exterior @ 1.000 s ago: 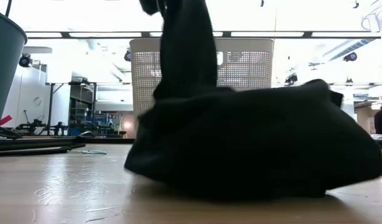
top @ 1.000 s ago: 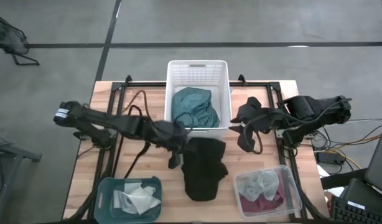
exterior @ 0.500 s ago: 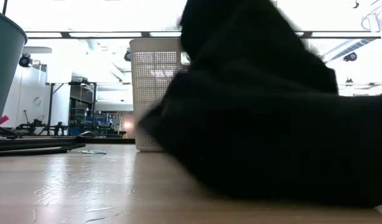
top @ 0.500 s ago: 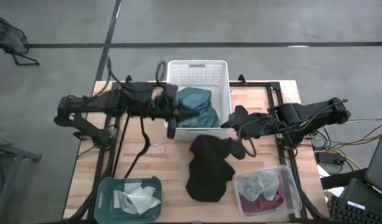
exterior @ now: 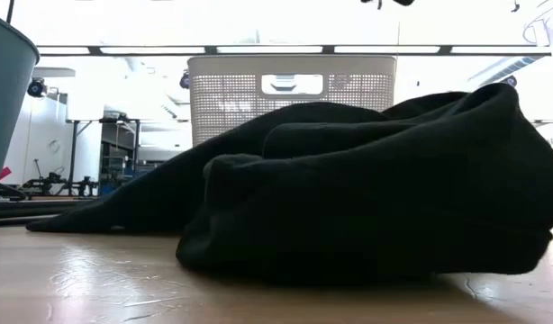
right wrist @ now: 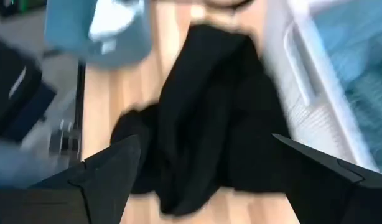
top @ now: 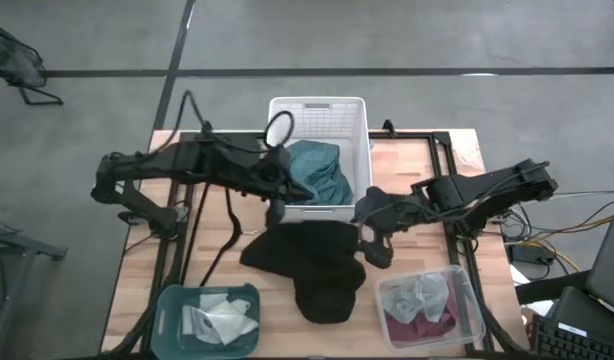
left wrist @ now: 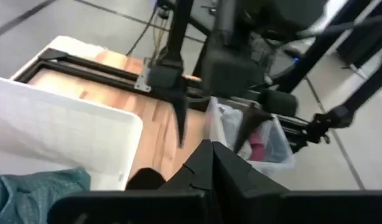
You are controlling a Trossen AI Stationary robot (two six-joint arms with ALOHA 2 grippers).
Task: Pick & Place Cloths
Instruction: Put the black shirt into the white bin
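- Two arms are up, and I have neither one holding anything. The black cloth (top: 312,268) lies loose in a spread heap on the wooden surface (top: 257,225), just in front of the white basket (top: 317,112).
- My right claw (top: 375,240) hangs over that cloth's right edge with its fingers spread wide and nothing between them — in its wrist view the black fabric sits right beneath the gap, so I judge it is lined up for a grab.
- My left claw (top: 274,212) is at the basket's left wall, beside the teal-green cloth (top: 317,172) lying inside; its fingers look pressed together and empty, and I read it as parked clear of the other arm.
- White cloths (top: 215,318) sit in the teal tray (top: 173,300); maroon and pale ones (top: 419,305) fill the clear tray (top: 465,290) — both near the front edge.
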